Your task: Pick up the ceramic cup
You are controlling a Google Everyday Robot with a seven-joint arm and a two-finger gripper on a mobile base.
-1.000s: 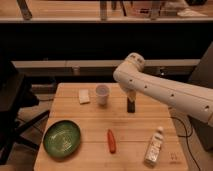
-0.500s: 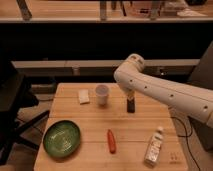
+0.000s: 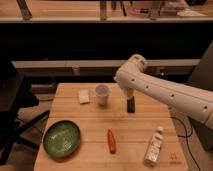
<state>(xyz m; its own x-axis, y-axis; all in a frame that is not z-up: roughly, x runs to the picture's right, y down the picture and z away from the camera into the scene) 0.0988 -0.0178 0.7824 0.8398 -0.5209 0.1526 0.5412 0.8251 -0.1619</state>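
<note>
End effector (image 3: 131, 106) points down, tip well above the wooden surface (image 3: 90, 120), jaws wide, gripping nothing. Ceramic cup (image 3: 102, 94) stands upright near it, not touching, between it and the white sponge (image 3: 83, 96). Green bowl (image 3: 61, 138) sits well apart, toward the camera.

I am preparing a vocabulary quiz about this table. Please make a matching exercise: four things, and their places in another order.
1 ceramic cup
2 gripper
3 green bowl
4 plastic bottle

a lower left of the picture
b just right of the cup
c lower right of the picture
d beside the white sponge

Pairs: 1-d; 2-b; 3-a; 4-c
</note>
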